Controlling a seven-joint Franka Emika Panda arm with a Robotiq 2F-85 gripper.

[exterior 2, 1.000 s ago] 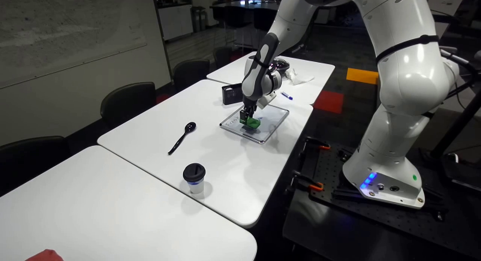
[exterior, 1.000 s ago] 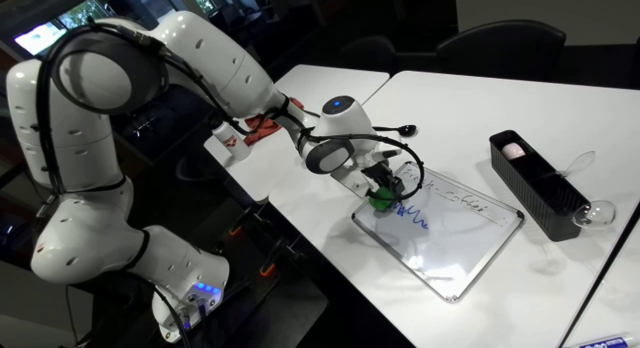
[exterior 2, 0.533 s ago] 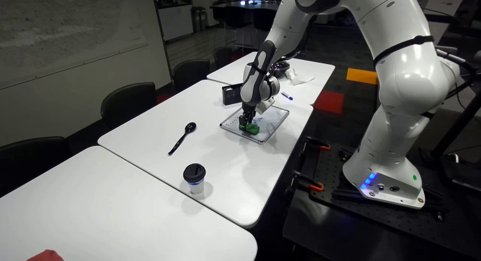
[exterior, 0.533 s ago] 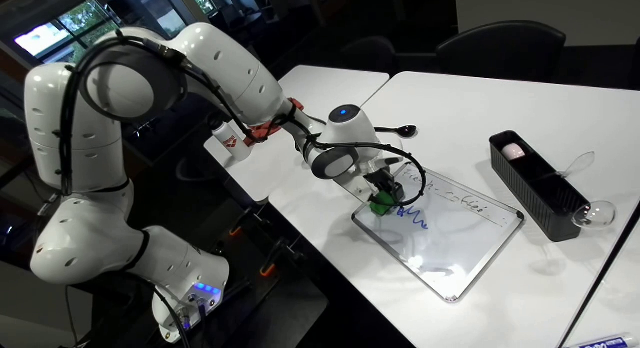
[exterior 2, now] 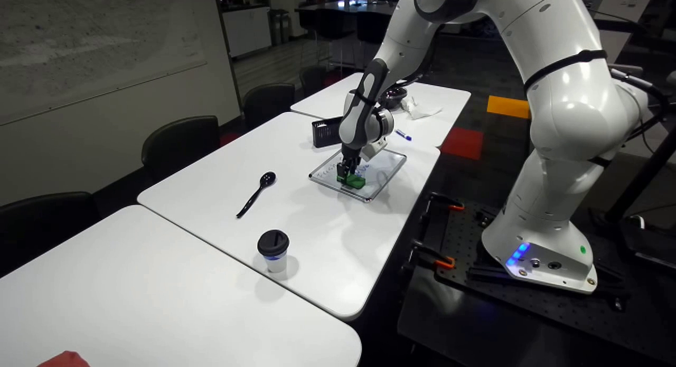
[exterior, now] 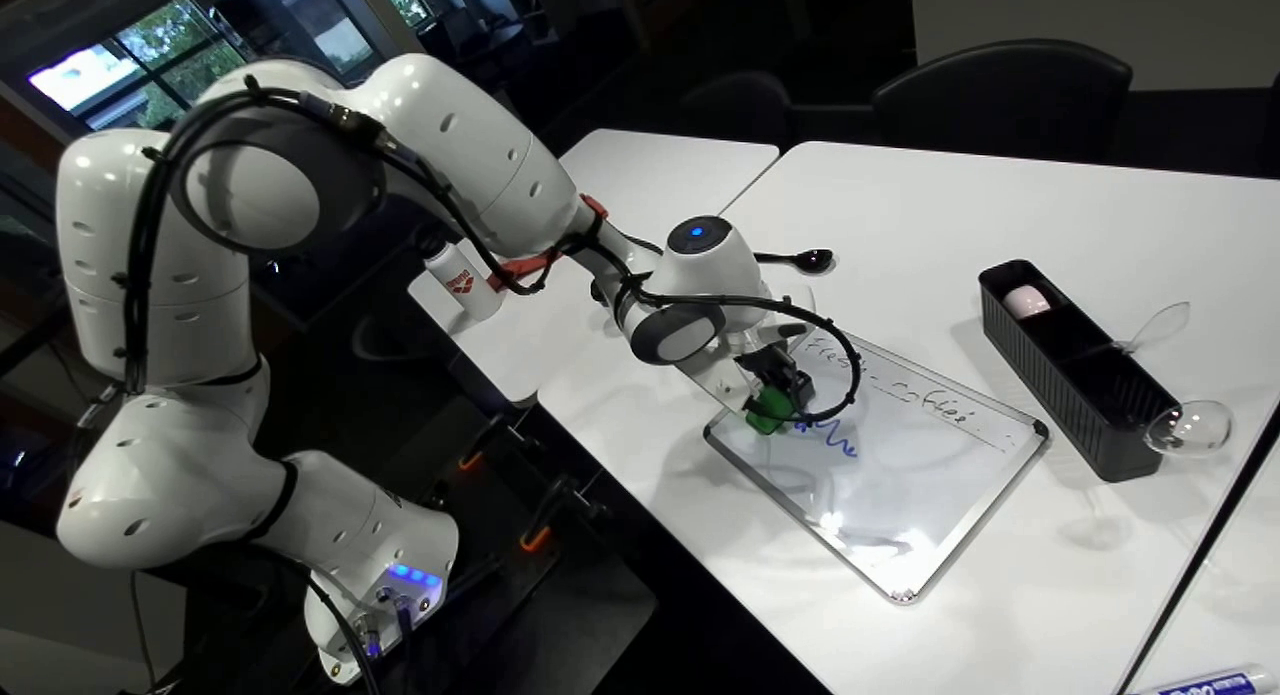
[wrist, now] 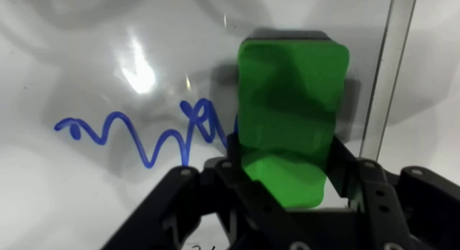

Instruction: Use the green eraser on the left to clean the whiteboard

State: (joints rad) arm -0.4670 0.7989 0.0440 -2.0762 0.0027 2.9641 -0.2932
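Observation:
My gripper (exterior: 782, 378) is shut on the green eraser (exterior: 768, 411), with one black finger on each side of it in the wrist view (wrist: 284, 149). The eraser (exterior 2: 353, 181) lies flat on or just above the whiteboard (exterior 2: 388, 169), near one edge; contact is hard to tell. In the wrist view the eraser (wrist: 291, 95) covers the right end of a blue squiggle (wrist: 136, 135), close to the board's frame (wrist: 388, 73). The blue squiggle (exterior: 830, 437) also shows in an exterior view. Black handwriting (exterior: 890, 380) runs along another edge of the whiteboard (exterior: 930, 495).
A black caddy (exterior: 1080, 375) with a pink item stands beyond the board, with a clear glass (exterior: 1190, 427) by its end. A black spoon (exterior 2: 259, 193), a lidded cup (exterior 2: 273, 251) and a blue marker (exterior 2: 403, 134) are on the tables. A white bottle (exterior: 463, 283) stands behind the arm.
My gripper has lowered the green eraser from above the whiteboard down to its surface. The grip on the eraser is unchanged.

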